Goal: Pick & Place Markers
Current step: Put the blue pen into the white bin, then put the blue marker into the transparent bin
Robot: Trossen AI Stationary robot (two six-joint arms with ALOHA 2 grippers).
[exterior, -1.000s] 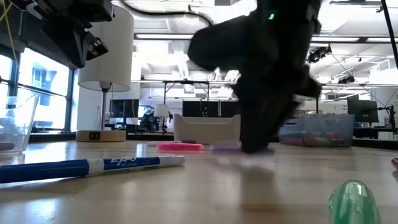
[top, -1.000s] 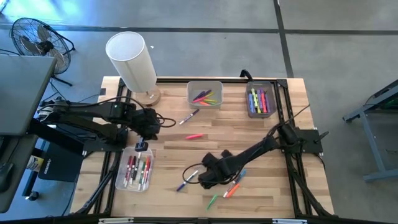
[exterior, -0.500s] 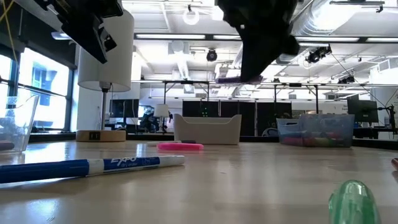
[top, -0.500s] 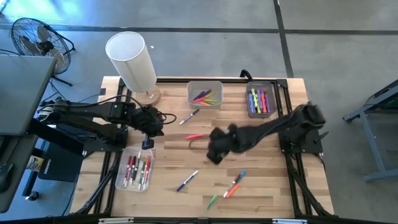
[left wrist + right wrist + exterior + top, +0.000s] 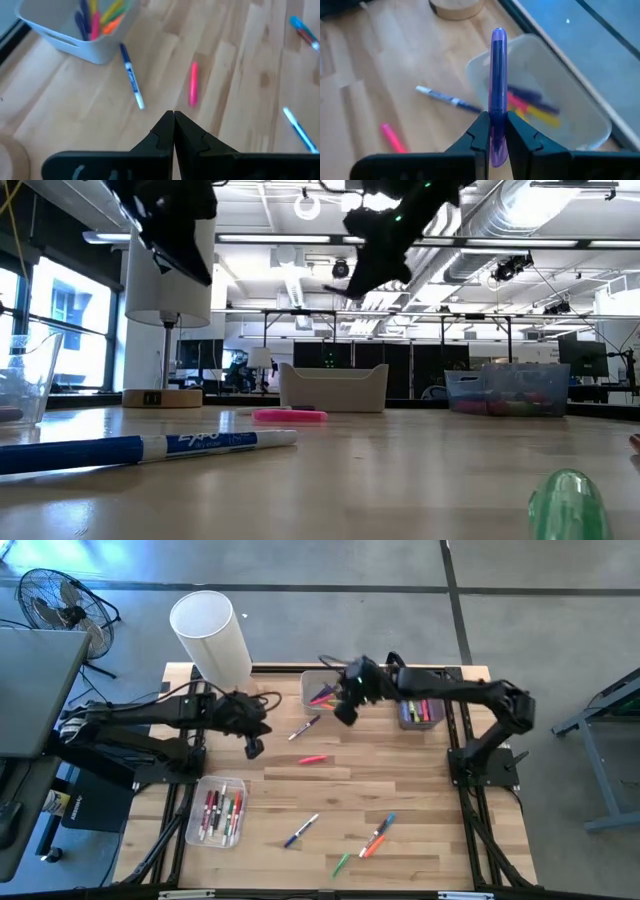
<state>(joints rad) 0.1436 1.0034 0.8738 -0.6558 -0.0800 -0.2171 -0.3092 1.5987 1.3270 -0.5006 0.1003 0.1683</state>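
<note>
Right gripper (image 5: 493,131): pinching purple marker (image 5: 497,85), upper centre of high view, over near rim of middle bin (image 5: 345,678).
Advice: centre over bin (image 5: 580,120), lower, then release.
Left gripper (image 5: 173,131): pressed together, empty, left of centre.

High view: straight down over my whole table (image 5: 420,840). Low view: level at tabletop, facing the room. My wrist views: close, angled down. All share the pink marker (image 5: 313,759) beside the middle bin (image 5: 310,700).
</note>
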